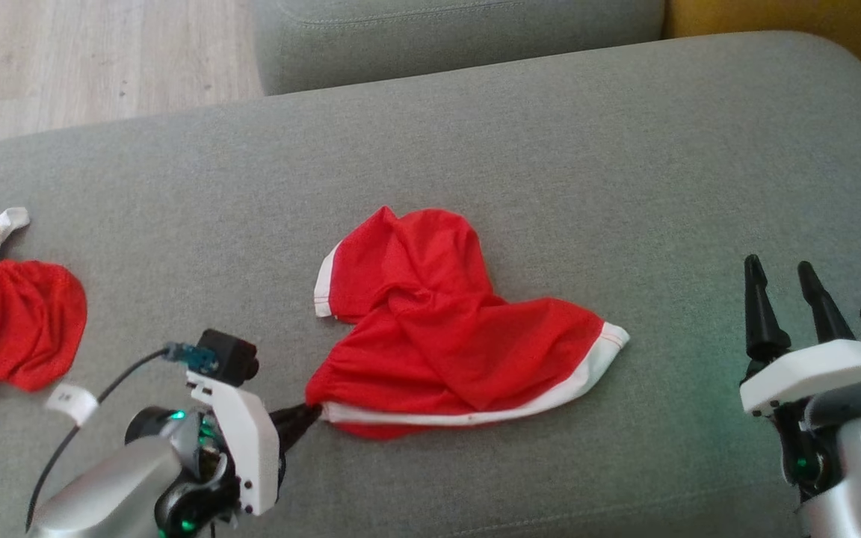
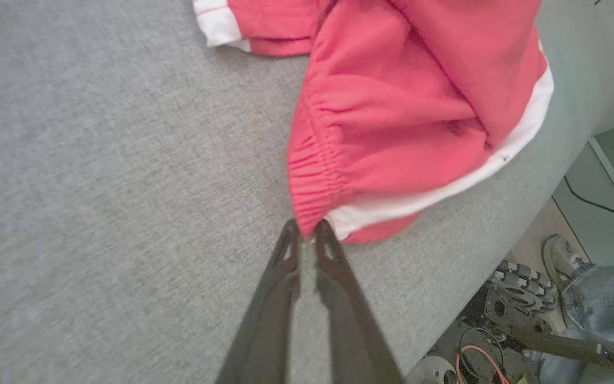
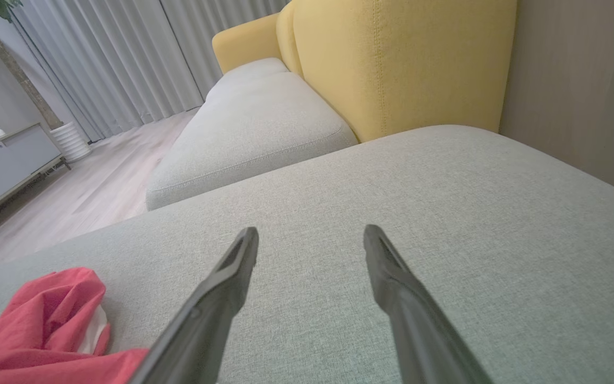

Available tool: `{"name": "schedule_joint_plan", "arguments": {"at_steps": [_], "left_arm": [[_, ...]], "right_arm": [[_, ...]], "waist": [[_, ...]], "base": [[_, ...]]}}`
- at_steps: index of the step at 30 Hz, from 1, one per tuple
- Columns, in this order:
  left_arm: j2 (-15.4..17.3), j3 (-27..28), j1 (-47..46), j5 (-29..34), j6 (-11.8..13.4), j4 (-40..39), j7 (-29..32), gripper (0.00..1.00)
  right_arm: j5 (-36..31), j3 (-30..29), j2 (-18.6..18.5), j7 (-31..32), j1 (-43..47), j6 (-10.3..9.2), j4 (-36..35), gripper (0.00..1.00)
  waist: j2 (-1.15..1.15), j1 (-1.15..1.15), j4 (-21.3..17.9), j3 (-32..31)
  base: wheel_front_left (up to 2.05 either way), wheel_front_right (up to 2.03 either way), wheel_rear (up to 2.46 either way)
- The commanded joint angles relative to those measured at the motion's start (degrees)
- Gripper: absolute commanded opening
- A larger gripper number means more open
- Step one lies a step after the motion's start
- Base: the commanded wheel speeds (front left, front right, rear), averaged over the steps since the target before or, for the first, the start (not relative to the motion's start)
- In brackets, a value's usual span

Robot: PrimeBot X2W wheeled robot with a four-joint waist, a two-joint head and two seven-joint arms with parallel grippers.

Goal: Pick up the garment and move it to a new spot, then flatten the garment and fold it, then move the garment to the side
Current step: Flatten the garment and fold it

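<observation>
Two grippers work from the near edge of the grey cushion (image 1: 625, 149). Our left gripper (image 2: 307, 237) has its fingers pressed together on the gathered waistband corner of the red garment (image 1: 445, 329), a thin pinch right at the tip of the fabric. Our right gripper (image 1: 783, 284) hangs with fingers spread, holding nothing, near the cushion's right edge.

Beyond the pinch, the garment lies crumpled around the middle of the cushion, one white-trimmed leg folded over the other. We judge the bite shallow. If we lift fast, the elastic may slip out, or the bunched cloth may come up twisted and be harder to flatten.

Further out, at the left edge, lies a second red garment (image 1: 12, 321); dragging that way could tangle the two. Past the far edge sits a neighbouring seat cushion (image 1: 460, 37).
</observation>
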Motion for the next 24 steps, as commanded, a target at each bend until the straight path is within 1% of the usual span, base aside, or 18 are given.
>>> {"name": "schedule_joint_plan", "arguments": {"at_steps": [1, 5, 6, 8, 9, 10, 11, 13, 14, 15, 17, 20, 22, 24], "left_arm": [[2.01, 2.83, -1.89, -0.27, 0.47, -1.07, -1.15, 1.00], [3.57, 4.51, -0.92, 0.67, 2.44, -2.97, -5.37, 1.00], [3.57, 4.51, -0.92, 0.67, 2.44, -2.97, -5.37, 1.00], [5.20, 7.16, -0.48, 0.85, 3.83, -5.98, -10.00, 1.00], [6.28, 8.76, -0.04, 1.05, 5.08, -7.68, -12.61, 1.00], [7.62, 9.96, 0.58, 1.76, 6.59, -9.31, -14.94, 1.00], [8.96, 11.16, 1.26, 2.71, 8.68, -10.82, -17.24, 1.00], [10.87, 13.46, 2.67, 5.05, 14.43, -13.52, -21.58, 1.00], [11.27, 14.13, 3.63, 6.00, 16.89, -14.96, -22.87, 1.00], [11.28, 14.89, 4.77, 6.36, 18.75, -16.56, -23.86, 1.00], [10.73, 16.80, 7.29, 6.58, 21.49, -19.53, -25.33, 1.00], [9.27, 20.46, 10.61, 10.68, 26.93, -21.93, -26.26, 1.00], [6.42, 24.76, 13.47, 14.54, 30.11, -24.17, -26.33, 1.00], [3.13, 28.57, 17.10, 18.71, 31.52, -26.28, -26.34, 1.00]], "right_arm": [[-0.51, 0.97, -0.18, 0.12, -0.48, -0.04, -2.01, 1.00], [-0.61, 1.48, -0.04, -0.06, 0.10, -0.04, -2.65, 1.00], [-0.61, 1.48, -0.04, -0.06, 0.10, -0.04, -2.65, 1.00], [-0.48, 1.75, 0.02, -0.59, 0.48, -0.04, -3.18, 1.00], [-0.45, 1.82, 0.01, -0.80, 0.78, -0.04, -3.38, 1.00], [-0.43, 2.06, -0.03, -0.93, 1.07, -0.04, -3.60, 1.00], [-0.32, 2.35, -0.04, -1.08, 1.32, -0.04, -3.85, 1.00], [-0.27, 3.09, -0.27, -1.76, 1.79, -0.04, -4.47, 1.00], [-0.18, 3.46, -0.37, -2.30, 2.02, -0.04, -4.86, 1.00], [-0.03, 3.86, -0.45, -2.85, 2.24, -0.04, -5.32, 1.00], [0.22, 4.95, -0.78, -4.32, 2.65, -0.04, -6.46, 1.00], [0.91, 7.47, -1.38, -6.97, 4.15, -0.04, -8.36, 1.00], [1.05, 8.87, -1.98, -8.64, 5.50, -0.04, -9.24, 1.00], [0.93, 9.69, -2.42, -10.21, 6.81, -0.04, -9.81, 1.00]], "waist": [[0.00, 0.00, 0.15, -0.13], [0.00, 0.00, 0.53, -0.73], [0.00, 0.00, 0.53, -0.73], [0.00, 0.00, 0.79, -1.33], [0.00, 0.00, 0.97, -1.71], [0.00, 0.00, 1.11, -1.99], [0.00, 0.00, 1.26, -2.26], [0.00, 0.00, 1.70, -2.99], [0.00, 0.00, 1.95, -3.35], [0.00, 0.00, 2.16, -3.54], [0.00, 0.00, 2.61, -3.85], [0.00, 0.00, 3.39, -4.39], [0.00, 0.00, 3.71, -4.66], [0.00, 0.00, 3.89, -4.85]], "base": [[0.00, 0.00, 0.00], [0.00, 0.00, 0.00], [0.00, 0.00, 0.00], [0.00, 0.00, 0.00], [0.00, 0.00, 0.00], [0.00, 0.00, 0.00], [0.00, 0.00, 0.00], [0.00, 0.00, 0.00], [0.00, 0.00, 0.00], [0.00, 0.00, 0.00], [0.00, 0.00, 0.00], [0.00, 0.00, 0.00], [0.00, 0.00, 0.00], [0.00, 0.00, 0.00]]}}
